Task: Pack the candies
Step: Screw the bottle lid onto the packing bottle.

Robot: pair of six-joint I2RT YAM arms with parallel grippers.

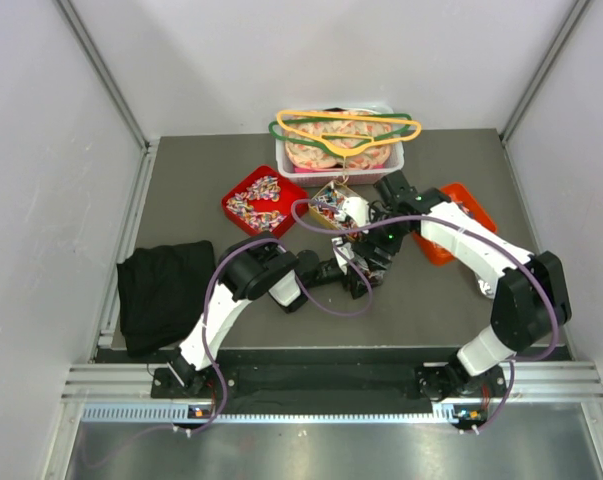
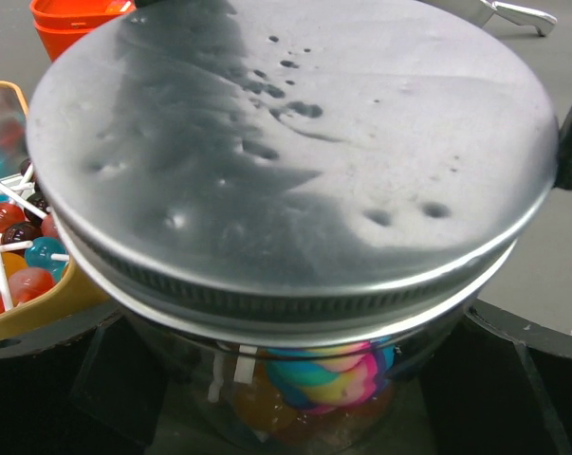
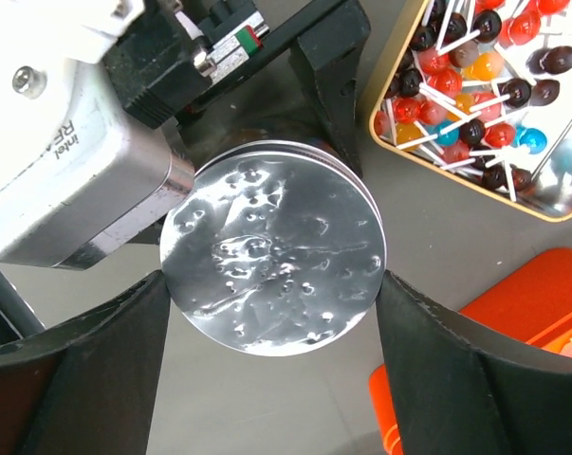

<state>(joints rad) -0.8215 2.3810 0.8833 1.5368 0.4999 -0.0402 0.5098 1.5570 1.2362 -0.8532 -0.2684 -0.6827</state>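
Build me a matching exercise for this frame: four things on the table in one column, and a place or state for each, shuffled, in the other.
Things
1. metal lid
2. red tray
3. black cloth
4. white bin

Places or states
A. lying far left, apart from everything else
B. at the back, with coloured hangers laid across its top
C. sitting on top of the glass jar
D. holding loose wrapped candies

Pairs: 1-C, 2-D, 3-A, 4-B
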